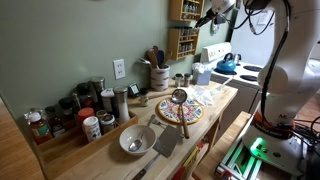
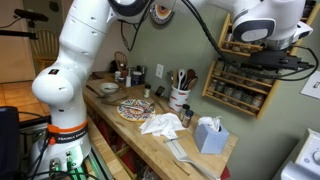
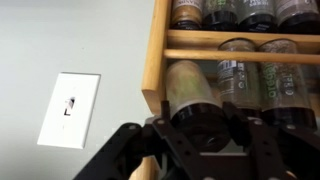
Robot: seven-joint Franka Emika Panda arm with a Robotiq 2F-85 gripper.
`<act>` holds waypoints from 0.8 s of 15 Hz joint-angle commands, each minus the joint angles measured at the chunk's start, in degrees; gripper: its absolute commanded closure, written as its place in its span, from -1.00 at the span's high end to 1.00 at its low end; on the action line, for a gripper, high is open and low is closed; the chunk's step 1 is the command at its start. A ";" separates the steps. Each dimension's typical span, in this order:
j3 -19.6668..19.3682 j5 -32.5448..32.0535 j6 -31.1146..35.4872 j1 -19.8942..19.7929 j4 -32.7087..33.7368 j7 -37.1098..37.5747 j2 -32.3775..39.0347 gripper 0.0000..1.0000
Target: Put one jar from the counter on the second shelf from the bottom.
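My gripper (image 3: 200,128) is up at the brown wooden spice rack (image 3: 155,60) on the wall. It is shut on a small jar (image 3: 190,88) with a dark lid and greenish contents. The jar sits at the right end of a tier, just above a wooden rail (image 3: 240,57), next to other dark-lidded jars (image 3: 240,85). I cannot tell which tier this is. In both exterior views the gripper (image 1: 206,20) (image 2: 262,55) is against the rack (image 1: 183,32) (image 2: 240,92). The light-wood counter (image 1: 222,108) (image 2: 150,148) lies below.
A white light switch (image 3: 68,108) is on the wall right of the rack. On the counter are several jars (image 1: 75,112), a utensil crock (image 1: 158,76), a patterned plate (image 1: 180,112), a bowl (image 1: 135,140), a crumpled cloth (image 2: 160,124) and a tissue box (image 2: 208,133). A stove with a blue kettle (image 1: 227,64) stands beyond.
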 commanded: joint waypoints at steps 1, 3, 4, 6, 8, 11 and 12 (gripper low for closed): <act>1.64 -0.87 -3.73 -2.19 3.29 -0.09 1.94 -0.41; 1.82 -1.68 -5.20 -2.50 4.10 0.38 2.42 -0.41; 1.81 -2.09 -5.94 -2.59 4.40 0.57 2.55 -0.41; 1.68 -2.97 -7.32 -2.74 5.29 1.16 2.92 -0.41; 0.46 -2.60 -8.47 -1.91 5.61 1.05 2.96 0.62; 0.11 -2.59 -9.37 -1.85 6.49 1.22 3.22 0.98; 0.00 -2.63 -9.54 -1.81 6.67 1.27 3.26 1.00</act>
